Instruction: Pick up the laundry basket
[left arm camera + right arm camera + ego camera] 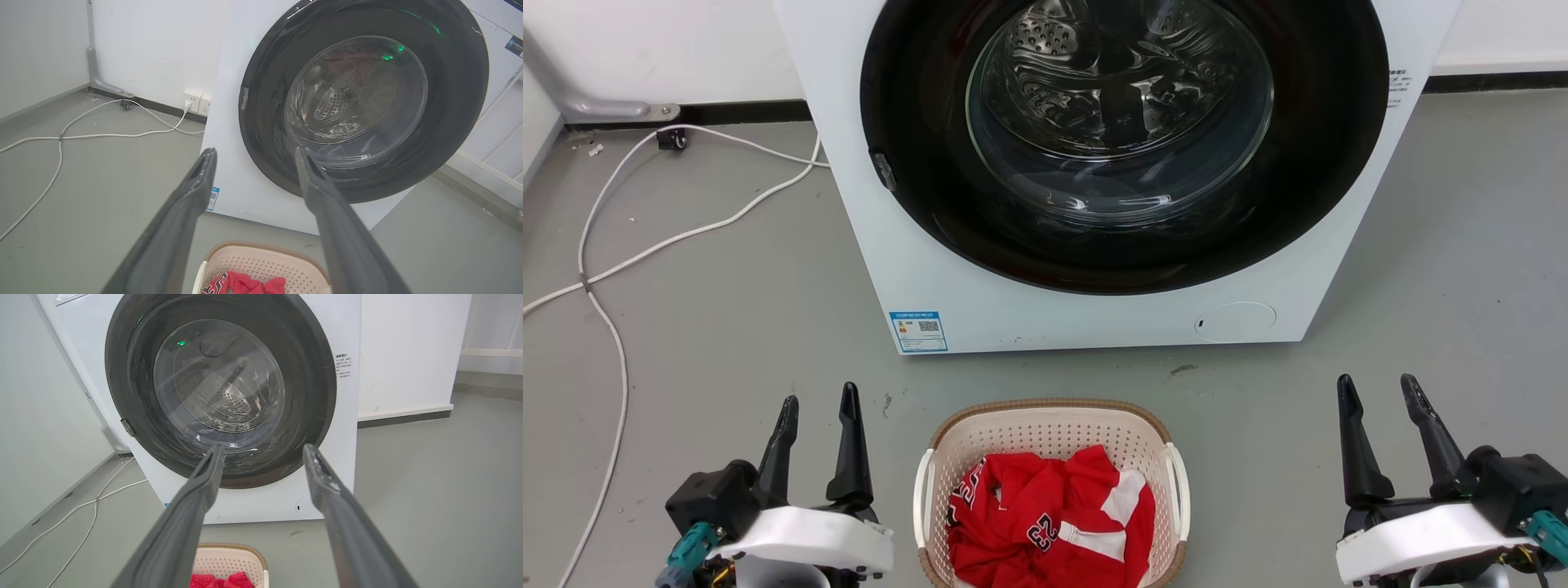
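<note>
The basket (pixel 1049 405), holding a red jersey (pixel 1054 514), sits on the floor (pixel 727 327) before the washer (pixel 931 269), between the left gripper (pixel 820 394) and right gripper (pixel 1376 379), both wide open and clear of it. A level lift likely means gripping both handles (pixel 920 498) evenly.
</note>
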{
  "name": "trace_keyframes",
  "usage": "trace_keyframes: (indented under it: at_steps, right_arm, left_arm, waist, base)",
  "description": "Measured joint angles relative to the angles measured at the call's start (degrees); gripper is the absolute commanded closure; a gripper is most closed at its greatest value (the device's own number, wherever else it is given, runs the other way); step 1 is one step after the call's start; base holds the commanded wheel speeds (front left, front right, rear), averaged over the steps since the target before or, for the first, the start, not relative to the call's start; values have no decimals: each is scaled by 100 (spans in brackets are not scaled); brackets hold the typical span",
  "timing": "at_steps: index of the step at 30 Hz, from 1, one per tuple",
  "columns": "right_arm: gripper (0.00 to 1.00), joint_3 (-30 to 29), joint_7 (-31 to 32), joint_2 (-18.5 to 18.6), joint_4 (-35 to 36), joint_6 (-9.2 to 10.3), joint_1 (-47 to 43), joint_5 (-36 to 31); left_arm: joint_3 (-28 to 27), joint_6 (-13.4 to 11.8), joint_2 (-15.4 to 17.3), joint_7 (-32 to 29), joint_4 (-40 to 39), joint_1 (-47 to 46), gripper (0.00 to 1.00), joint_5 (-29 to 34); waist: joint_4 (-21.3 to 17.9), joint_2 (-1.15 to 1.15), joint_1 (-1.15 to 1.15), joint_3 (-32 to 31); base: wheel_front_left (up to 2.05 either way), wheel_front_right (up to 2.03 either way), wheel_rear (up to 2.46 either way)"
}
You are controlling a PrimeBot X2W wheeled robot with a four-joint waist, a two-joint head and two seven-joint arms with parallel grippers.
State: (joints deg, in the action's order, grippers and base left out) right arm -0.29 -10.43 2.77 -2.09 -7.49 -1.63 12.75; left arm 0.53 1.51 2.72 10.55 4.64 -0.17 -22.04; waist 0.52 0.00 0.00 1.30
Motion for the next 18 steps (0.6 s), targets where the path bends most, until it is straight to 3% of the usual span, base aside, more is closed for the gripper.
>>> trace_keyframes:
  at_steps: [18]
  right_arm:
    - [0,31,-226,1,32,-1,-104,-1022]
  left_arm:
    - [82,-103,4,227,-34,96,0,970]
  waist:
    - [32,0,0,-19]
  base:
    - [0,0,0]
